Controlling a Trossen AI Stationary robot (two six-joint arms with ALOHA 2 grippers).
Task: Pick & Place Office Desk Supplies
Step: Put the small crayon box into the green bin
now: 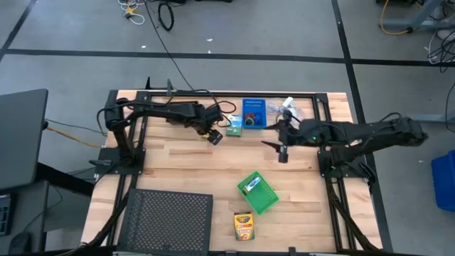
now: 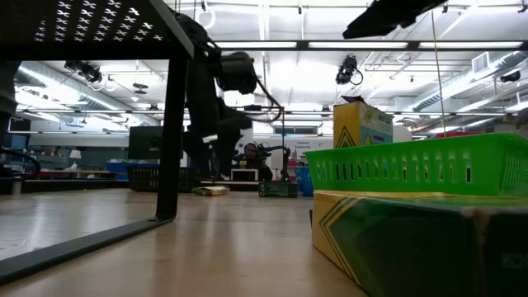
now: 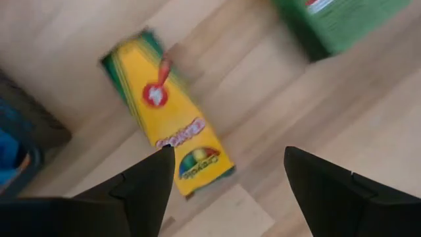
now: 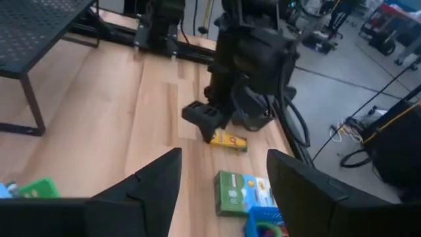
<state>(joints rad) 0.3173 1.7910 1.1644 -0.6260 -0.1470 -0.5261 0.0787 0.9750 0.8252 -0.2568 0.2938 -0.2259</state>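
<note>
The wooden counter (image 1: 178, 160) stands in a big workshop with a grey floor and cables lying about.

The left gripper (image 1: 213, 136) hangs low over a small yellow box (image 4: 228, 139) at the far side of the counter. Its fingers (image 3: 141, 187) are spread wide. In the left wrist view the small yellow box lies flat right below them, a bit closer to one finger than the other. I think the arm is lining up to grab it, so it needs to slide over a little first.

A green-white box (image 1: 234, 127) lies just beside those fingers, and the blue bin (image 1: 254, 114) sits next to it.

The right gripper (image 1: 282, 151) waits nearby, above bare wood, with its fingers (image 4: 148, 184) spread too. It holds nothing.

Well away from both grippers, the green bin (image 1: 257, 191) sits near the front, with the crayon box (image 1: 244, 226) just beside it. The black mesh tray (image 1: 167, 219) stands on legs at the front corner, out of the way.
</note>
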